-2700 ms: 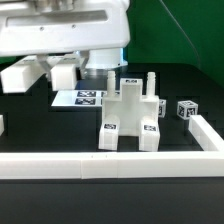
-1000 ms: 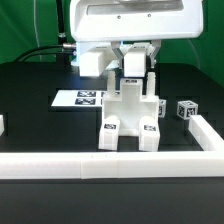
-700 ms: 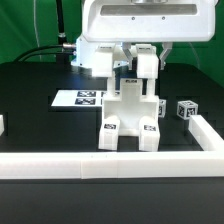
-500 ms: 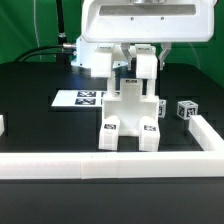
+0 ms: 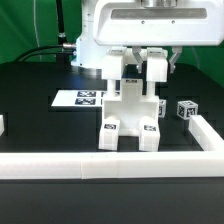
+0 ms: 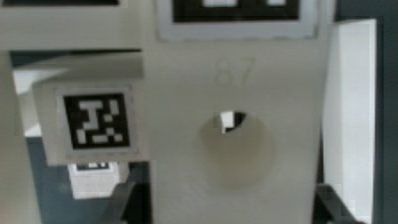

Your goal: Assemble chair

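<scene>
You get an evenly lit exterior view. The white chair (image 5: 130, 110) stands out bright against the black table (image 5: 40, 150), and the arm's white housing (image 5: 150, 25) is close to washed out. Shadows on the table are soft and faint. Detail is coarse, with slightly smeared edges. Your wrist view is very close and out of focus: the tag (image 6: 96, 121) is fuzzy and the white surfaces look grey and dim.
</scene>
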